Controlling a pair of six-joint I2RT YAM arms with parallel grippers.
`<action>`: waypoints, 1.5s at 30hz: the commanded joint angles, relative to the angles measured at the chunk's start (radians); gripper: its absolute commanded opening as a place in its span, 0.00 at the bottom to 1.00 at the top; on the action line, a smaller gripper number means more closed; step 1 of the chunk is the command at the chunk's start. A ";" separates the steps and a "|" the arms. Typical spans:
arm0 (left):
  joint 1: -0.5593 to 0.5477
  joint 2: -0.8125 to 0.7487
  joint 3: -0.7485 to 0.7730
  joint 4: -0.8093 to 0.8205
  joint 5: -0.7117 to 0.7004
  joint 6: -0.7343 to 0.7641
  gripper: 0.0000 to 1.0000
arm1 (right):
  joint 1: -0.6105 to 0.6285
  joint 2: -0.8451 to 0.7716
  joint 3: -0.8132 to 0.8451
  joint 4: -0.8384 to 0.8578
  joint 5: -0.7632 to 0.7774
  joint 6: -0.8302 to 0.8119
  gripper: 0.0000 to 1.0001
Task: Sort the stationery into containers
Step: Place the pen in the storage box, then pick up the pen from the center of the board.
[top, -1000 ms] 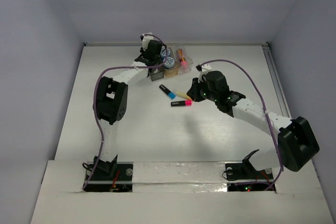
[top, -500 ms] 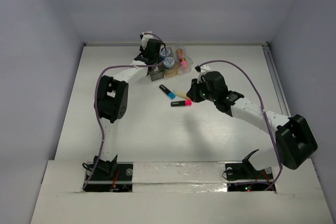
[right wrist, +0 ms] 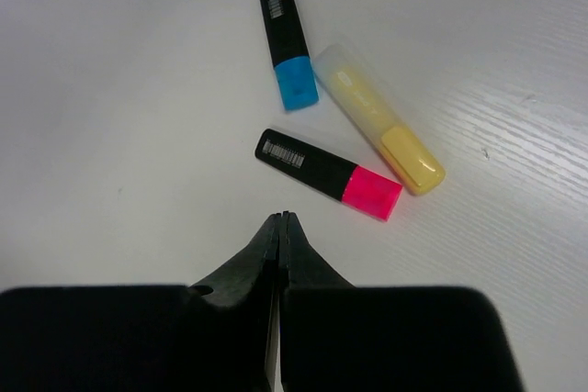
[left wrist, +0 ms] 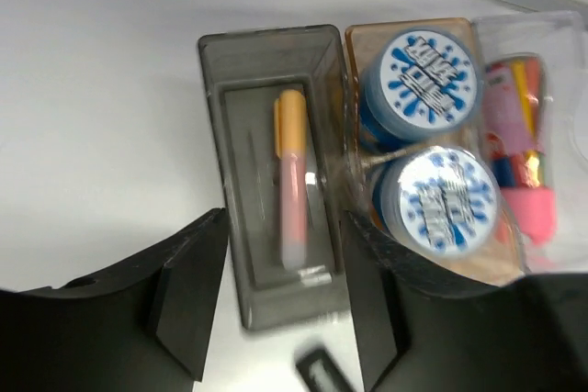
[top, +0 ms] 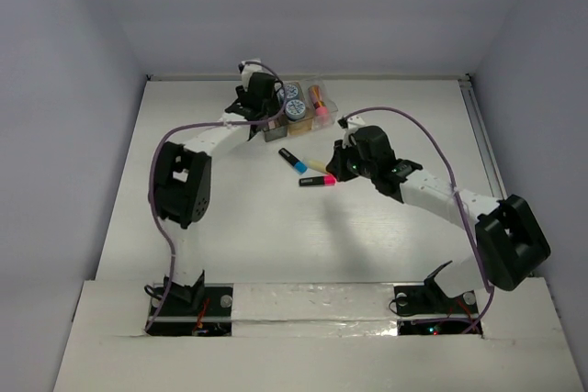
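Worktop [top: 239, 227]: just spread left tool [left wrist: 276, 319] apart above dark grey bin [left wrist: 220, 181] at 12 o'clock, pink stick [left wrist: 292, 190] dropped inside; right tool [right wrist: 278, 227] pinched together, empty, pink highlighter [right wrist: 331, 176] at its 12 o'clock still unsorted

My tool [right wrist: 279, 223] hangs pinched shut above the white tabletop [right wrist: 119, 117]. Just past its tips lies the pink highlighter [right wrist: 328, 174], black end to the left. Beyond it, the blue highlighter [right wrist: 285, 39] and the yellow highlighter [right wrist: 377, 117] lie just beside each other in a V.
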 commanded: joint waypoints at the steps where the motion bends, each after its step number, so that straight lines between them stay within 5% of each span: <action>1: -0.006 -0.325 -0.082 0.100 0.023 -0.033 0.47 | 0.008 0.026 0.031 0.048 -0.042 -0.013 0.00; 8: -0.084 -0.824 -0.520 0.212 0.051 -0.069 0.13 | 0.018 0.118 0.116 0.028 -0.069 -0.008 0.04; 14: -0.118 -1.176 -0.715 0.110 0.112 -0.081 0.02 | 0.067 0.284 0.303 -0.088 -0.019 -0.100 0.32; 18: -0.118 -1.346 -0.725 -0.057 0.115 -0.040 0.07 | 0.077 0.426 0.441 -0.148 0.038 -0.149 0.51; 25: -0.118 -1.559 -0.690 -0.298 0.120 0.049 0.31 | 0.096 0.609 0.705 -0.315 0.093 -0.252 0.56; 30: -0.118 -1.661 -0.725 -0.300 0.094 0.072 0.46 | 0.096 0.709 0.840 -0.398 0.098 -0.307 0.57; 40: -0.118 -1.665 -0.809 -0.240 0.124 0.085 0.49 | 0.117 0.846 0.953 -0.440 0.099 -0.318 0.56; 45: -0.095 -1.662 -0.817 -0.240 0.149 0.095 0.49 | 0.137 0.879 0.981 -0.437 0.105 -0.319 0.45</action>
